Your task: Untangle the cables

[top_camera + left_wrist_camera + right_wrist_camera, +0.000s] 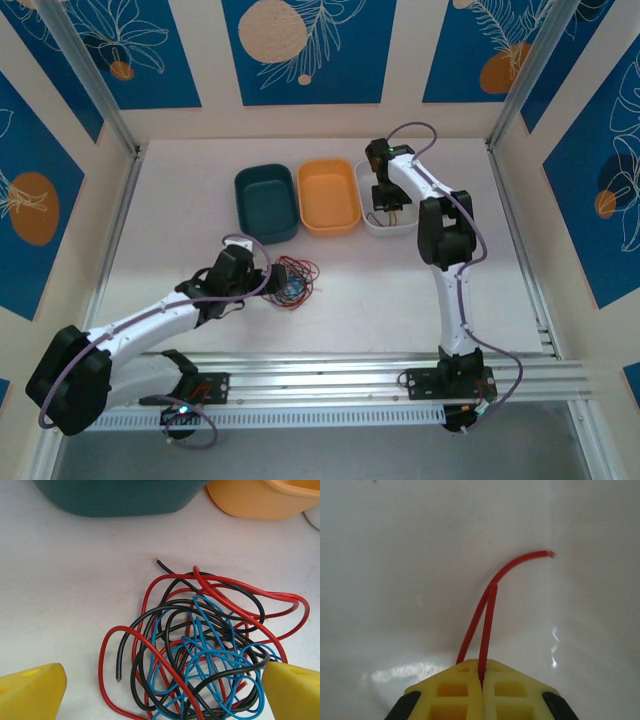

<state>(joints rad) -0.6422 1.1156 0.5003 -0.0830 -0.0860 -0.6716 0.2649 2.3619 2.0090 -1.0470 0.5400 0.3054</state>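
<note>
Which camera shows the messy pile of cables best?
The left wrist view: the cables lie close up, so red, black and blue strands can be told apart. The top view shows them small and far off. The right wrist view shows one red cable pinched in the shut right tool.

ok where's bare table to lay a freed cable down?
Free: table between the cable tangle and right arm; also left of the teal bin. Crowded: around the tangle under the open left fingers; white bin, right fingers there holding a red cable.
</note>
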